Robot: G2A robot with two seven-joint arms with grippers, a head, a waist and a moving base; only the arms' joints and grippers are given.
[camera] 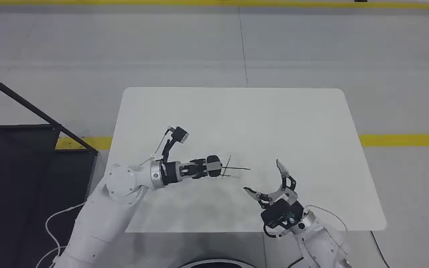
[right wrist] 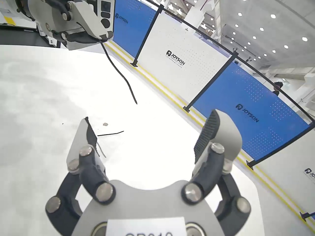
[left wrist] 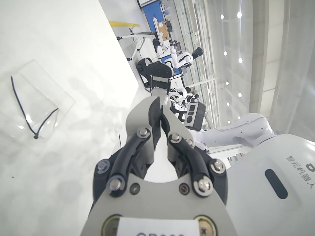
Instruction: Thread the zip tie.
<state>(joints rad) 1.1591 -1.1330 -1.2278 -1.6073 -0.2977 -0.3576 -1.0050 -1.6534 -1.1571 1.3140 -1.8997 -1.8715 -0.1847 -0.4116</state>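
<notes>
A white bench point(camera: 281, 120), a clear plastic bag point(left wrist: 57, 92) lying on it, stands on grey floor point(camera: 134, 47) crossed by a yellow line point(camera: 395, 140), blue-and-white barriers point(right wrist: 177, 50) beyond.

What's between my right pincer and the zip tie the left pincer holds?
White table carrying a thin black strip, short of the dangling zip tie; the right wrist view shows it.

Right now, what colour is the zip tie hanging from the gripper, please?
Black zip tie, clearest in the right wrist view.
</notes>
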